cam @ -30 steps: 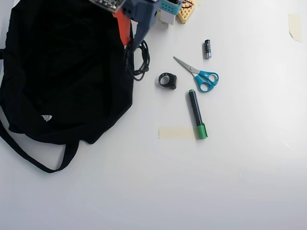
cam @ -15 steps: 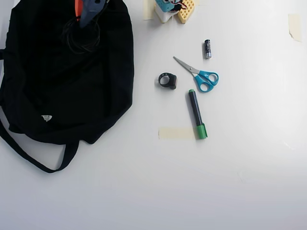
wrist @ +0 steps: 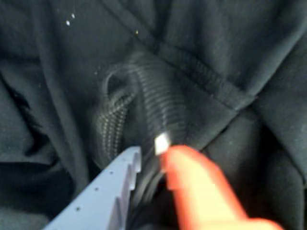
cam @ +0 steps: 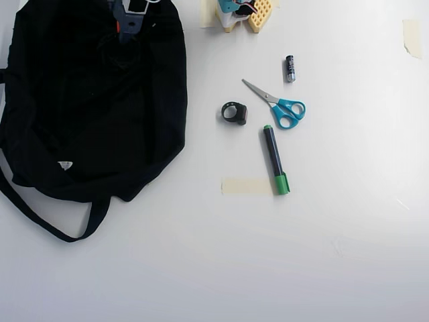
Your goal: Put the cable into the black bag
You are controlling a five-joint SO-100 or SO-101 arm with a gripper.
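Note:
The black bag [cam: 87,114] lies flat at the left of the white table and fills the background of the wrist view [wrist: 230,57]. My gripper [wrist: 154,155], one grey-blue finger [wrist: 110,191] and one orange finger [wrist: 201,187], is over the bag's top part, also seen in the overhead view [cam: 127,28]. The jaws stand close together on a black ribbed cable [wrist: 160,108], which loops out ahead of them and rests against the bag's fabric. A small white connector tip [wrist: 162,143] shows at the orange fingertip. The cable is blurred. It cannot be made out in the overhead view.
To the right of the bag lie a small black ring-shaped object [cam: 234,113], blue-handled scissors [cam: 278,107], a black and green marker [cam: 275,159], a battery [cam: 290,68] and a tape strip [cam: 246,186]. The arm's base [cam: 238,13] is at the top edge.

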